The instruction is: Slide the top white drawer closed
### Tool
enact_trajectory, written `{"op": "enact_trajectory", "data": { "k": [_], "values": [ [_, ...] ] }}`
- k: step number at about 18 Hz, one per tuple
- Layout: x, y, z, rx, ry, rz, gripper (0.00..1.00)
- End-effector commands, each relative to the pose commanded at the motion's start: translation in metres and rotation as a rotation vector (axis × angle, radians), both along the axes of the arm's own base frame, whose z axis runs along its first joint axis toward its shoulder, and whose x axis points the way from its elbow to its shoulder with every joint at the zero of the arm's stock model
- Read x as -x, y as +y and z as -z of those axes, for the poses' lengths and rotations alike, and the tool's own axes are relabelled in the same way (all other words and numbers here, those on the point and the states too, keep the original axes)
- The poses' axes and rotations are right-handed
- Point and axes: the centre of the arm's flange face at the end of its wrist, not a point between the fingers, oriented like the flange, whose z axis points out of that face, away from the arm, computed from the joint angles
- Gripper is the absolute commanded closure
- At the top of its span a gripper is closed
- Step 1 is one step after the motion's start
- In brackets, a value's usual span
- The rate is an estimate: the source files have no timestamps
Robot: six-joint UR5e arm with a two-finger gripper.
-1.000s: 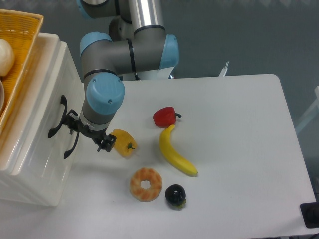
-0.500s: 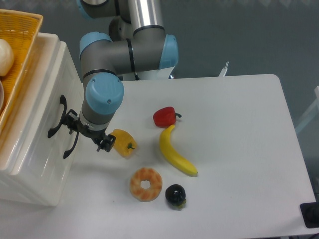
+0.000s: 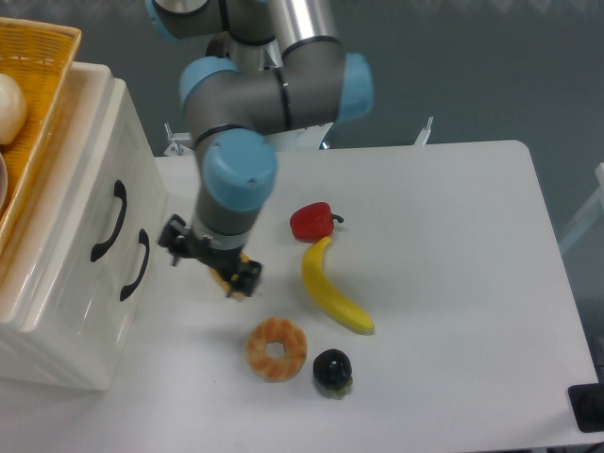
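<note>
The top white drawer (image 3: 129, 175) sits in the white cabinet at the left, its black arched handle (image 3: 108, 221) facing the table. Its front looks flush with the lower drawer front (image 3: 111, 316), which has its own black handle (image 3: 135, 265). My gripper (image 3: 208, 271) hangs over the table to the right of the cabinet, apart from both handles. Its fingers are spread open and hold nothing. A yellow pepper (image 3: 223, 275) lies under it, mostly hidden.
An orange wicker basket (image 3: 36, 104) rests on top of the cabinet. On the table lie a red pepper (image 3: 311, 222), a banana (image 3: 332, 288), a doughnut (image 3: 276, 348) and a dark round fruit (image 3: 332, 369).
My gripper has pulled away from the drawer handles, moving right and slightly down over the yellow pepper. The drawer fronts show no visible shift.
</note>
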Motion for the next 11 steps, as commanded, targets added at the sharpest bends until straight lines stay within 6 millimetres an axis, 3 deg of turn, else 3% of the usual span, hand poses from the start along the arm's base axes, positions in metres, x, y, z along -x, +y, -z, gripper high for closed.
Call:
{"op": "enact_trajectory", "data": {
  "k": [5, 7, 11],
  "values": [
    [0.057, -0.037, -0.027, -0.017, 0.203, 0.231, 0.00],
    [0.070, -0.047, -0.030, 0.007, 0.243, 0.253, 0.00],
    [0.104, -0.090, -0.052, 0.013, 0.306, 0.242, 0.00]
  ]
}}
